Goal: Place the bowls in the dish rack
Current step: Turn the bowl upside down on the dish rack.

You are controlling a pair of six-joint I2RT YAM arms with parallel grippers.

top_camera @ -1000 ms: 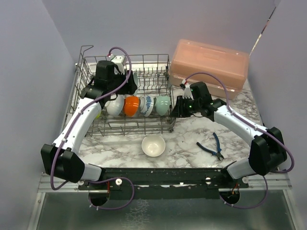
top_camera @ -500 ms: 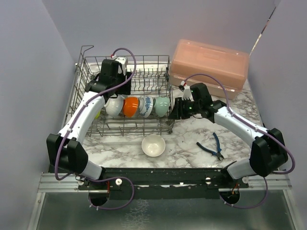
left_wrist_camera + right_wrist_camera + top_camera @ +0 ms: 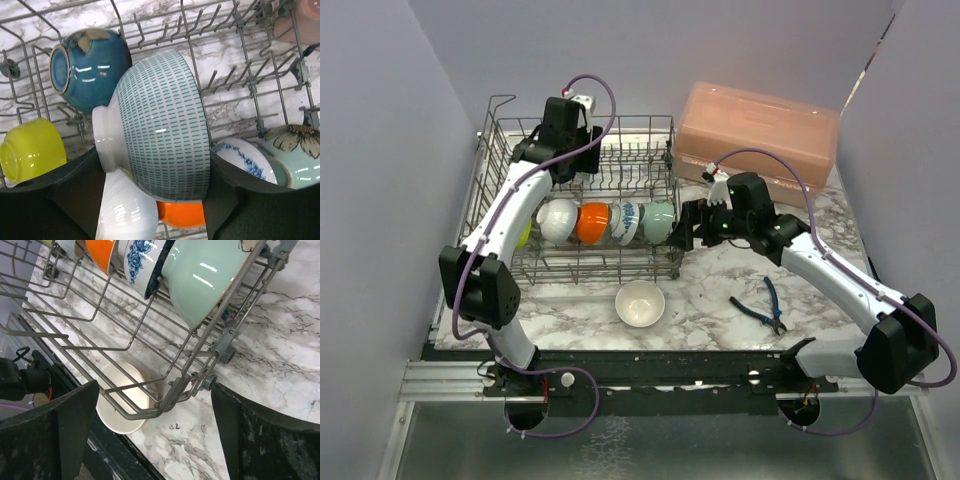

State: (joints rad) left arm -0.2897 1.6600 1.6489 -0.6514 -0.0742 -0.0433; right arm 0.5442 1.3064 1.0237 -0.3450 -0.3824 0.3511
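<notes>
The grey wire dish rack [image 3: 610, 268] holds a row of bowls: lime-yellow [image 3: 525, 236], white [image 3: 557, 220], orange [image 3: 593, 222], blue-patterned [image 3: 627, 222] and pale teal [image 3: 660, 220]. My left gripper [image 3: 570, 158] hovers over the rack's back. In the left wrist view it [image 3: 152, 172] is shut on a white bowl with teal dashes [image 3: 160, 120]. A dark blue bowl [image 3: 87, 67] lies below that one. My right gripper [image 3: 688, 228] stands open at the rack's right front corner [image 3: 200, 347], holding nothing, just outside the pale teal bowl [image 3: 205, 275]. A beige bowl [image 3: 640, 303] sits on the table.
A pink lidded box [image 3: 755, 140] stands at the back right, close behind the right arm. Blue-handled pliers [image 3: 760, 305] lie on the marble table at the front right. Upright tines [image 3: 235, 80] fill the rack's back half.
My right gripper has opened and risen slightly, still beside the pale teal bowl. The left arm carried its dashed bowl up toward the rack's back.
</notes>
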